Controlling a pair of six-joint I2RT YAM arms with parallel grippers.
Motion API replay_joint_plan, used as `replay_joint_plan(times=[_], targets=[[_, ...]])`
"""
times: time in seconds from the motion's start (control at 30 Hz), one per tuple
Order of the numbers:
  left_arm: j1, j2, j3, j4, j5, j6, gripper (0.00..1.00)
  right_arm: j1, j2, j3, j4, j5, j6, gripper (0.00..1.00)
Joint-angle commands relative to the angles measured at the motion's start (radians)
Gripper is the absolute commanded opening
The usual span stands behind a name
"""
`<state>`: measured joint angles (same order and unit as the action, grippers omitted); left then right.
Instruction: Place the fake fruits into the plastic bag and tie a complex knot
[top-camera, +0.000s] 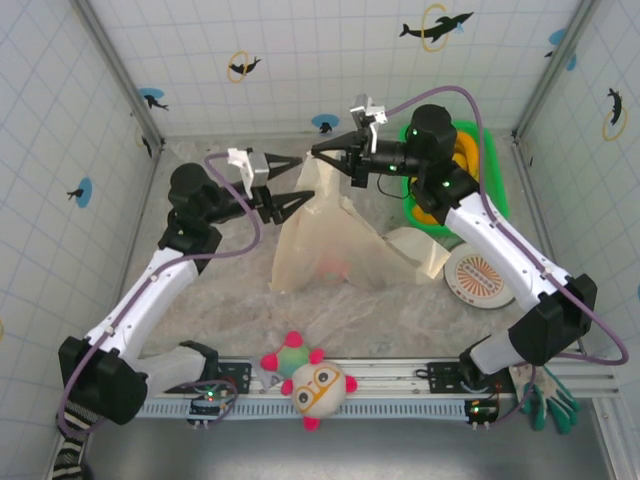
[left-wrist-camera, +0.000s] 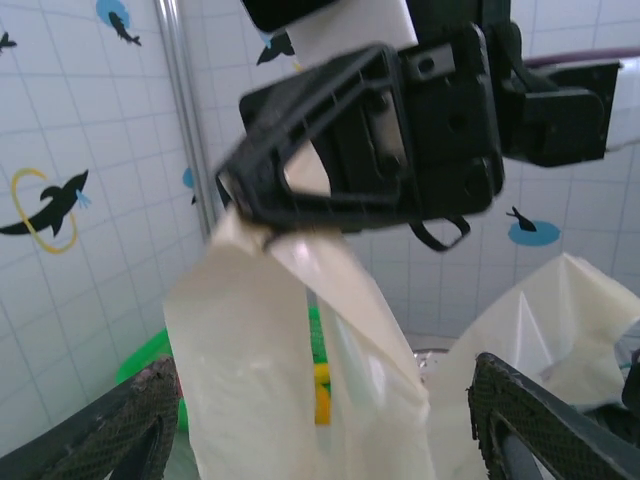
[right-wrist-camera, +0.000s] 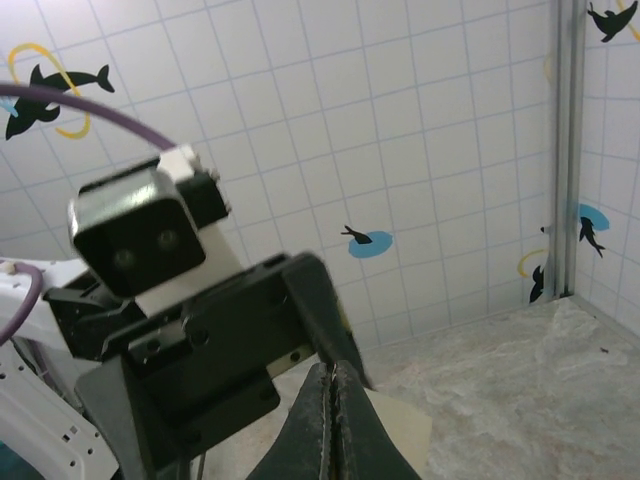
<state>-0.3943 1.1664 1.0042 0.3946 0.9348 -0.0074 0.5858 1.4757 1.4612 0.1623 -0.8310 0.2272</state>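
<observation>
The left fingers (top-camera: 303, 180) stand spread wide with nothing gripped (their ribbed pads (left-wrist-camera: 128, 425) sit low at either edge of the left wrist view). In the gap between them hangs a flat cream handle strip (left-wrist-camera: 262, 350) of the plastic bag (top-camera: 345, 245); whether it brushes a pad I cannot tell. The bag's body slumps on the bench (top-camera: 240, 300) below and just past those fingertips, and one red fake fruit (top-camera: 335, 268) shows dimly through its wall. Close across from the left fingertips, tip toward tip, the right fingers (top-camera: 322, 152) are pressed together on the top of that strip, holding it up off the bench. Behind the right fingers, past the wrist, lies a green basket (top-camera: 492, 175) with something yellow inside. A round orange-patterned disc (top-camera: 480, 275) rests near the bag's right corner.
</observation>
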Motion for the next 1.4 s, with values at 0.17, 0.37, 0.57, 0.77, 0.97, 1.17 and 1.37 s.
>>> replay_joint_plan(times=[0.17, 0.37, 0.57, 0.77, 0.97, 1.17, 1.37], targets=[[-0.061, 0.153, 0.108, 0.042, 0.069, -0.044, 0.79, 0.025, -0.009, 0.046, 0.070, 0.002, -0.020, 0.00], [-0.106, 0.160, 0.068, 0.057, 0.101, -0.058, 0.65, 0.025, -0.018, 0.062, 0.017, 0.100, -0.064, 0.00], [-0.110, 0.125, -0.043, 0.054, 0.052, -0.037, 0.32, 0.018, -0.003, 0.108, -0.039, 0.202, -0.106, 0.00], [-0.110, 0.148, -0.052, 0.032, 0.029, -0.016, 0.06, 0.006, 0.006, 0.111, 0.004, 0.176, -0.051, 0.00], [-0.108, 0.150, -0.045, 0.026, 0.010, -0.010, 0.00, -0.092, -0.073, 0.094, -0.092, 0.164, -0.046, 0.46], [-0.084, 0.148, -0.058, 0.035, 0.004, -0.021, 0.00, -0.301, -0.286, -0.018, -0.381, 0.213, -0.095, 0.90], [-0.078, 0.156, -0.055, 0.038, 0.009, -0.022, 0.00, -0.405, -0.561, -0.203, -0.694, 0.320, -0.128, 0.99]])
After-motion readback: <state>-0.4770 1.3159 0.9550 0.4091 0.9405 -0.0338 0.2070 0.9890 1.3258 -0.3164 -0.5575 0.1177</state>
